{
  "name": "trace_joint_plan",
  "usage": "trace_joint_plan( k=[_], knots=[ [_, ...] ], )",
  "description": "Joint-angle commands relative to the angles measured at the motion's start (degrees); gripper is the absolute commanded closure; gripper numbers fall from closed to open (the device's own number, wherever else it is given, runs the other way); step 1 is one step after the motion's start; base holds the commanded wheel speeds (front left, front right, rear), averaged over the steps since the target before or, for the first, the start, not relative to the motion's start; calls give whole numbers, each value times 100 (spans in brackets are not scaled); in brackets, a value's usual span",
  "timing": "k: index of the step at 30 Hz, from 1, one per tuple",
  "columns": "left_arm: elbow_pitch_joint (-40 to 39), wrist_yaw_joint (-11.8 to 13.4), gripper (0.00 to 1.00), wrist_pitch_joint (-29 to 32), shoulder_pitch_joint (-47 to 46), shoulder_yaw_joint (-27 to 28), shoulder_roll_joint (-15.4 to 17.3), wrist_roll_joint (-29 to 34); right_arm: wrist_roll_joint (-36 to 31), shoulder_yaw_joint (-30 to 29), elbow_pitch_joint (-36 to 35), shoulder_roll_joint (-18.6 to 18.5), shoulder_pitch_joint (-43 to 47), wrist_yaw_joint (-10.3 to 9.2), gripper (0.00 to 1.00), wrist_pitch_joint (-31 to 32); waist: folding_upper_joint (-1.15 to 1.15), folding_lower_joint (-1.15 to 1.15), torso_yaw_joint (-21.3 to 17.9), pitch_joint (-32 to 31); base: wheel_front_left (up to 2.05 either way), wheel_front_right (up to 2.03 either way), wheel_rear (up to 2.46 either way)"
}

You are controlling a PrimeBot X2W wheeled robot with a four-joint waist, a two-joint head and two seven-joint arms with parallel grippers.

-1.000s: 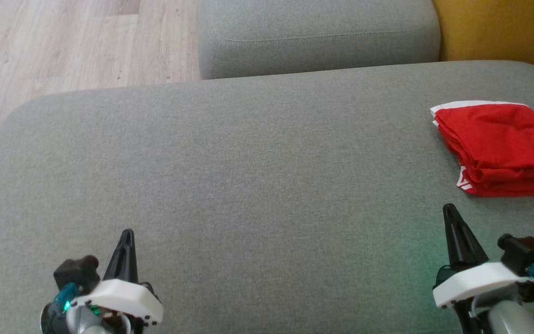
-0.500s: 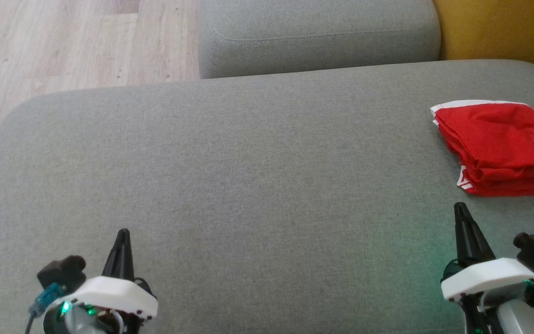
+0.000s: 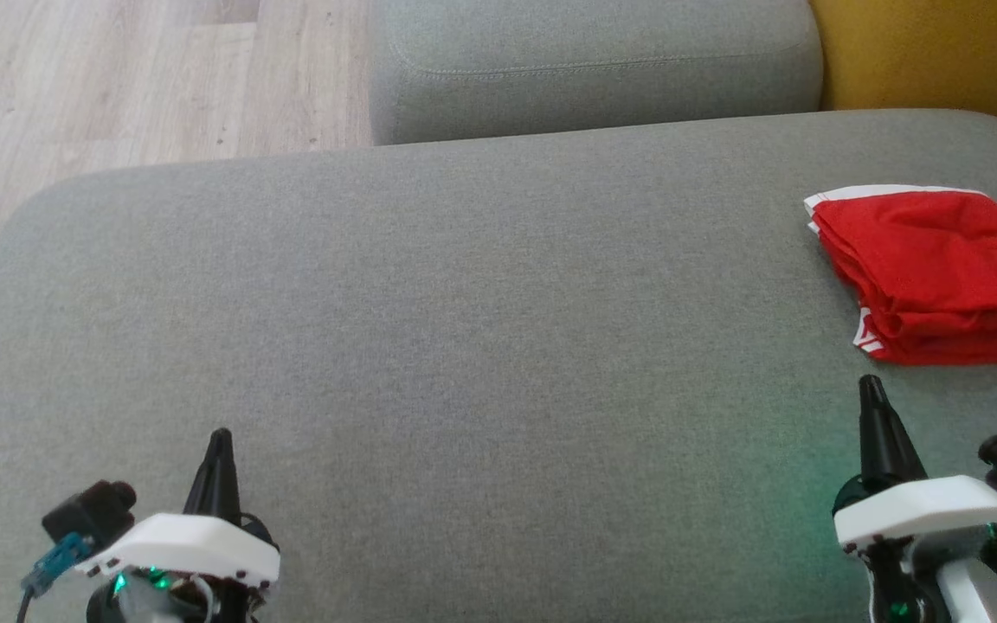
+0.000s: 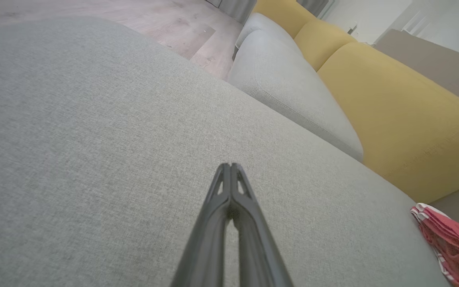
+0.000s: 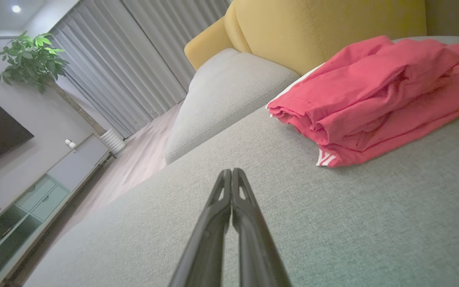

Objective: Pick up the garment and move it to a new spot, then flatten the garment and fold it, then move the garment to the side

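The garment [image 3: 940,272] is red with white trim and lies folded at the right edge of the grey sofa cushion [image 3: 464,346]. The right wrist view shows the garment [image 5: 373,99] close ahead to the right, and the left wrist view has the garment [image 4: 452,243] far off at lower right. My left gripper [image 3: 221,435] rests shut and empty over the cushion's near left. My right gripper [image 3: 871,383] is shut and empty too, a short way in front of the garment without touching it. Both fingertip pairs, left [image 4: 230,166] and right [image 5: 231,172], are pressed together.
A second grey cushion [image 3: 594,65] lies beyond the main one. A yellow backrest [image 3: 931,52] rises at the far right. Wooden floor [image 3: 118,86] runs along the far left. A TV cabinet [image 5: 34,191], curtains and a plant [image 5: 30,56] stand across the room.
Both grippers have drawn outward, the left one leftward and the right one rightward. The garment has not moved.
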Motion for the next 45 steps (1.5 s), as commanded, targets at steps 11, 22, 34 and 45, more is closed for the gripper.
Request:
trace_joint_plan(
  k=[11, 22, 34, 45],
  knots=[
    [-279, -119, 100, 200, -378, 232, 26, -847, 792, -156, -292, 33, -283, 20, 100, 214, 0, 0, -2, 14, 0, 0, 0],
    [-326, -186, 100, 380, -407, 333, 28, -1561, 1445, -279, -359, 104, -289, 23, 100, 397, 0, 0, -4, 27, 0, 0, 0],
    [-378, -260, 100, 578, -439, 443, 30, -2341, 2160, -414, -432, 183, -295, 27, 100, 596, 0, 0, -6, 41, 0, 0, 0],
    [-422, -321, 100, 743, -466, 534, 31, -2992, 2755, -526, -493, 248, -301, 30, 100, 763, 0, 0, -8, 53, 0, 0, 0]
  ],
)
